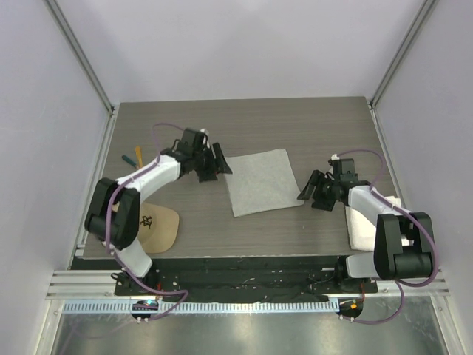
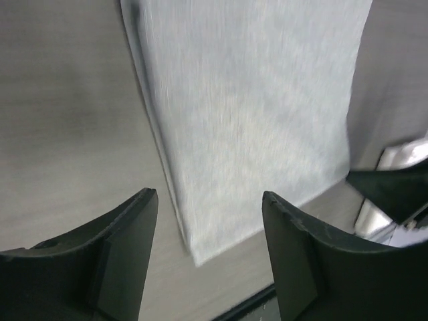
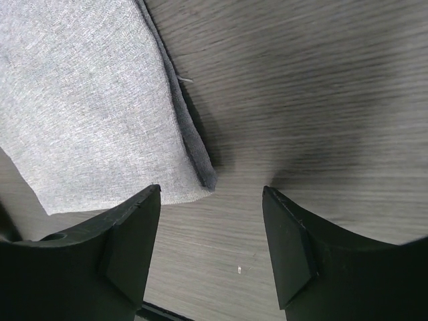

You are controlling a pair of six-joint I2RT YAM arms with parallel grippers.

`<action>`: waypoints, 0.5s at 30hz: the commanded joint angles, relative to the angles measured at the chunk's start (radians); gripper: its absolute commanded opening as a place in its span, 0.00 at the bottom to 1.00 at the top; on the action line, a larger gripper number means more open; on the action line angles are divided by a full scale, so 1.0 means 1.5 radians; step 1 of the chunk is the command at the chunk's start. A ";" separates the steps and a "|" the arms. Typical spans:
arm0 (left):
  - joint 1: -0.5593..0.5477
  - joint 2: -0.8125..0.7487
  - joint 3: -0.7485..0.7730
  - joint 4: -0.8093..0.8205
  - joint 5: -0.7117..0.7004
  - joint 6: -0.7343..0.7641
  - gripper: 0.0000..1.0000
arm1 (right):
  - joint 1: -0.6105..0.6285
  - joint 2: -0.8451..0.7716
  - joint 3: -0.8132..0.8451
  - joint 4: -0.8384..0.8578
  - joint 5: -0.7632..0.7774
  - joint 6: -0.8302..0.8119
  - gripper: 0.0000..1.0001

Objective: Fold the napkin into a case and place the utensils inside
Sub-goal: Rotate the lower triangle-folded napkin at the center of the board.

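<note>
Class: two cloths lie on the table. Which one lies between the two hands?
The thin light grey napkin, spread flat in the middle; the thicker white towel lies off to the right, outside them.

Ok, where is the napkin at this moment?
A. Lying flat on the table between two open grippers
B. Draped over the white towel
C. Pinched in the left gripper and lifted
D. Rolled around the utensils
A: the napkin lies flat on the table, with the left gripper and the right gripper open on either side of it, neither gripping it.
</note>
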 commanded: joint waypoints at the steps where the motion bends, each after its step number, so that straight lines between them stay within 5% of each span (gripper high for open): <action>1: 0.050 0.088 0.148 -0.062 0.017 0.077 0.69 | -0.002 -0.043 0.019 -0.038 0.013 0.018 0.69; 15: 0.071 0.269 0.267 -0.047 0.051 0.128 0.67 | 0.022 -0.070 -0.091 0.088 -0.085 0.109 0.71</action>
